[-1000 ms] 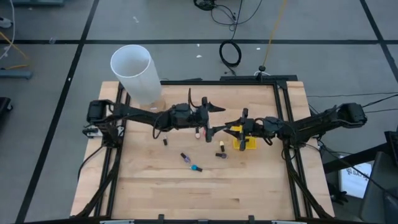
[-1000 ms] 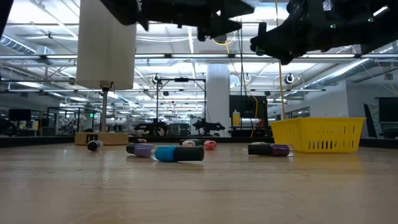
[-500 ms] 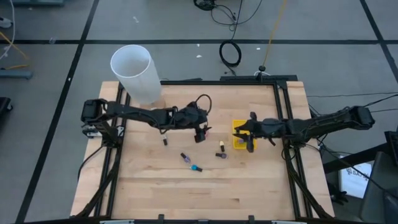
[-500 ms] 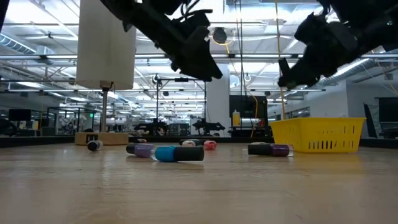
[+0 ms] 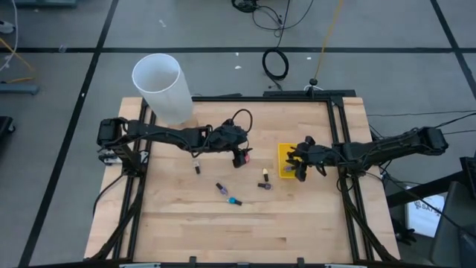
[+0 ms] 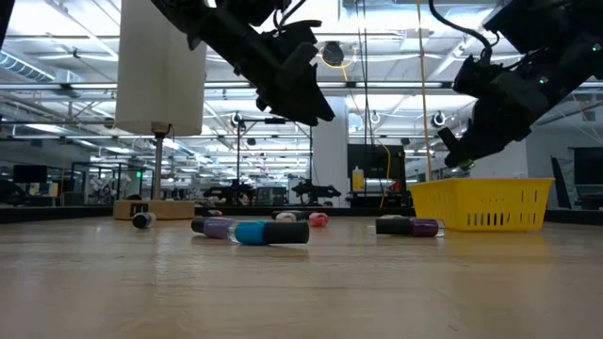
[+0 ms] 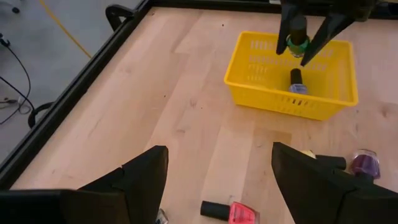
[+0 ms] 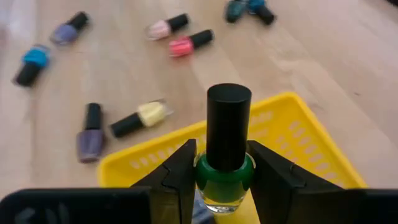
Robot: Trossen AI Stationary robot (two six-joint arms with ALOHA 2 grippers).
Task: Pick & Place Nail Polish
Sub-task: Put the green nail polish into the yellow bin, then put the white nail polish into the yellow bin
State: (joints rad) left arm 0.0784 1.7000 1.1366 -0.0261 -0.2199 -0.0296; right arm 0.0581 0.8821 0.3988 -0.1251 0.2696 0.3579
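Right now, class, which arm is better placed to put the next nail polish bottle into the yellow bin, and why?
Right. Its gripper holds the green bottle over the yellow bin; the left gripper is open and empty.

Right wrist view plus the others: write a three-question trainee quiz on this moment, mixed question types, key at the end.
1. True or false: the right gripper is shut on the green nail polish bottle.
2. What lies directly below that bottle? A) the white cylinder B) the yellow bin C) bare table
3. Fill in: the left gripper is ____, hovering near the red bottle.

Key: 1 true; 2 B; 3 open.
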